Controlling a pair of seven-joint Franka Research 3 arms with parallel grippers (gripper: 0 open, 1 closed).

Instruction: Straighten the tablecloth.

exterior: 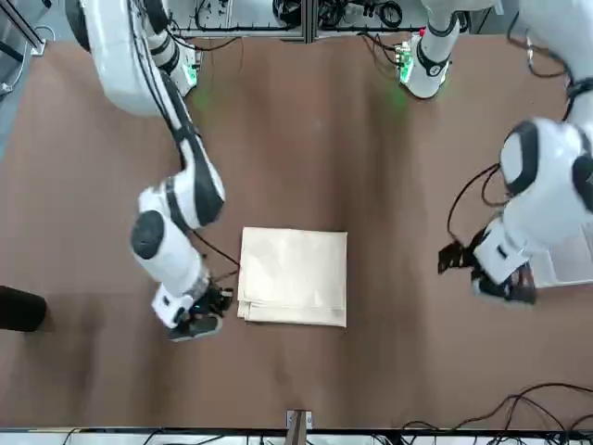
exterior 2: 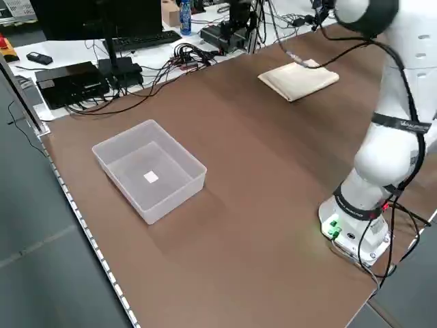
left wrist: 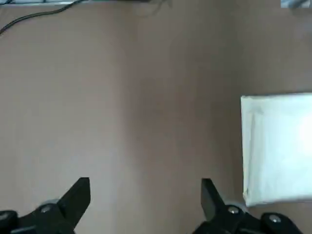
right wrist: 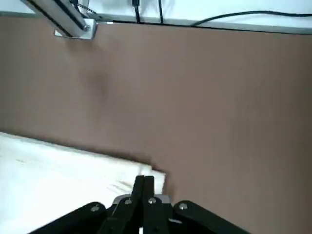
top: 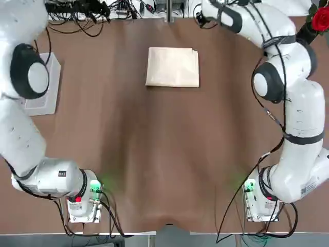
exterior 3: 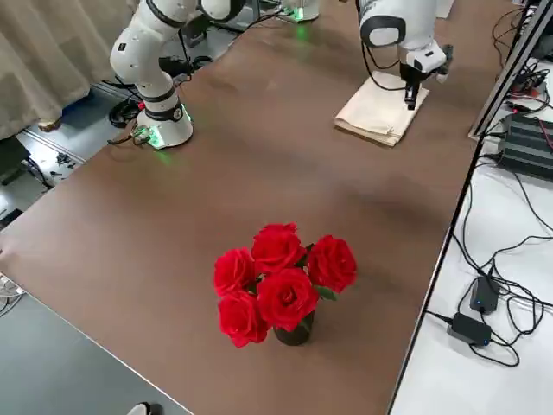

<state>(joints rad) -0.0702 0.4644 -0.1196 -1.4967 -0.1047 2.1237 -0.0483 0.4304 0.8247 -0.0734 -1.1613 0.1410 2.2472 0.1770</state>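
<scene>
Folded cream tablecloth (top: pixel 172 67), upper centre of frame, looks light and limp; right end effector (right wrist: pixel 144 187) closed above its corner, left end effector (left wrist: pixel 145 195) open nearby

Tablecloth (top: pixel 172 67) folded on the table (top: pixel 164 154), toward the far edge, near the middle. Right gripper (exterior: pixel 196 320) just beside its far right corner; left gripper (exterior: pixel 463 260) well apart to the left. Bin (exterior 2: pixel 149 178) at the left edge, roses (exterior 3: pixel 281 281) at the right.
</scene>
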